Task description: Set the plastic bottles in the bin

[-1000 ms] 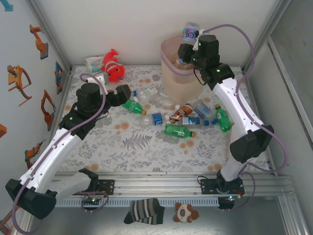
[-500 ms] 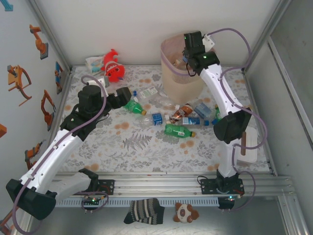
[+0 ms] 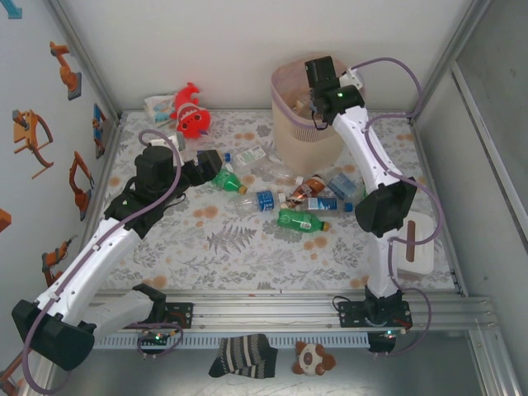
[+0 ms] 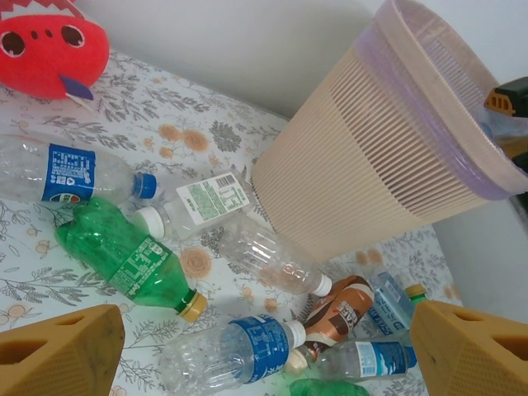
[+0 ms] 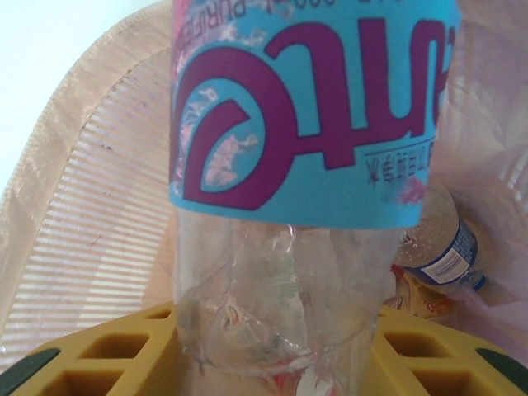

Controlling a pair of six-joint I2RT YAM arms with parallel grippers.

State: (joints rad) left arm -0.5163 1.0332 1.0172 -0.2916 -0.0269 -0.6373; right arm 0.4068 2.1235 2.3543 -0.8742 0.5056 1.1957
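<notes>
I found the right gripper [image 5: 280, 355] reaching over the rim of the bin [image 3: 299, 140]. A blue-labelled clear bottle [image 5: 305, 107] stood between its yellow fingers [image 5: 107, 346], with the bin's ribbed wall and liner directly behind it. In my judgement the bottle was placed there so that a release would drop it inside, where at least one discarded bottle [image 5: 441, 247] already lay. From the wrist view I could not tell whether the fingers were pressing on the bottle or standing just off it, so I entered that claw's state as undetermined. The left gripper [image 3: 211, 161] hung above the floral table cover [image 3: 247, 247] with its claw spread wide and nothing between the tips. It faced the loose bottles scattered beside the bin's base: a green bottle [image 4: 124, 252] nearest, a blue-banded bottle [image 4: 70, 173] just beyond it, and a brown bottle [image 4: 342, 305] close to the bin's foot. I judged this posture as readiness for the next pick, with the green bottle the likeliest candidate. The red fish plush [image 4: 49, 41] lay at the far corner, apart from the bottles and outside the task. With most bottles lying on the table, I rated the job as far from complete.
</notes>
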